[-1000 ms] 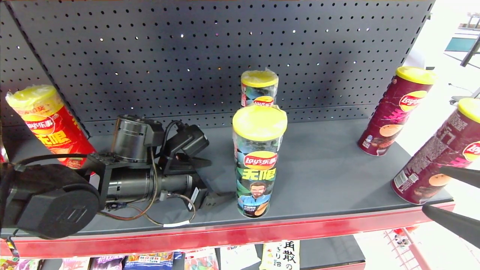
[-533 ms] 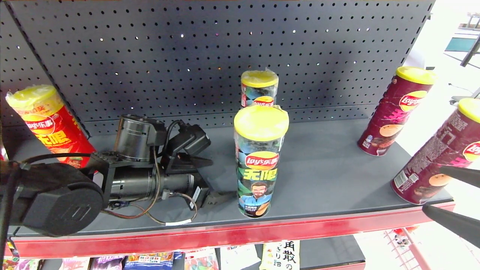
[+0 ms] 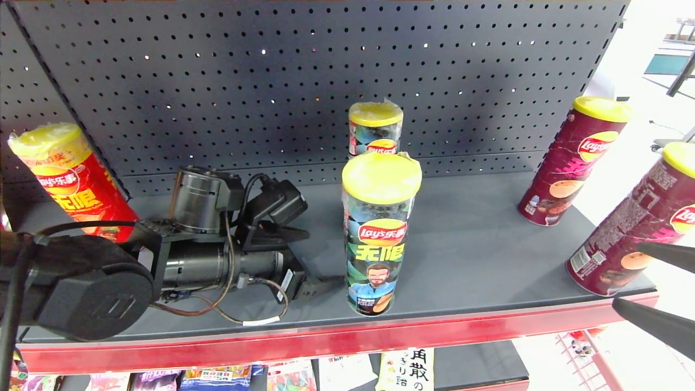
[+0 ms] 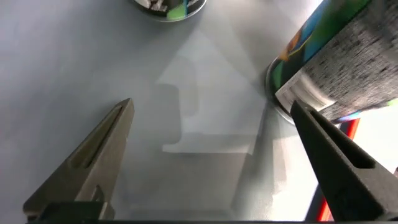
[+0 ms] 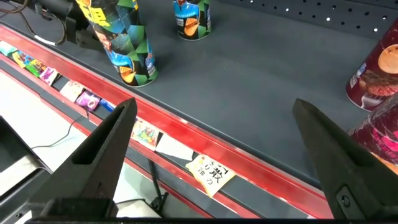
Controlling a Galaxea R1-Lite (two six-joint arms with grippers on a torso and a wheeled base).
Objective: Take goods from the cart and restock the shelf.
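— What do we find at the left of the shelf [image 3: 478, 255]?
— A red can [image 3: 70, 184] far left, then our left gripper [image 3: 324, 258], jaws apart and empty, low over the boards. The near green can [image 3: 380, 233] stands upright just beside its tips.
— And to the right?
— We see a second green can [image 3: 376, 127] behind that one, then a far maroon can [image 3: 573, 163] and a near maroon can [image 3: 630, 222]. Our right gripper [image 3: 625, 276] hangs spread and empty off the near right corner.

pegboard [image 3: 271, 81]: dark, perforated, upright | snack packets [image 3: 217, 377]: row, lower tier
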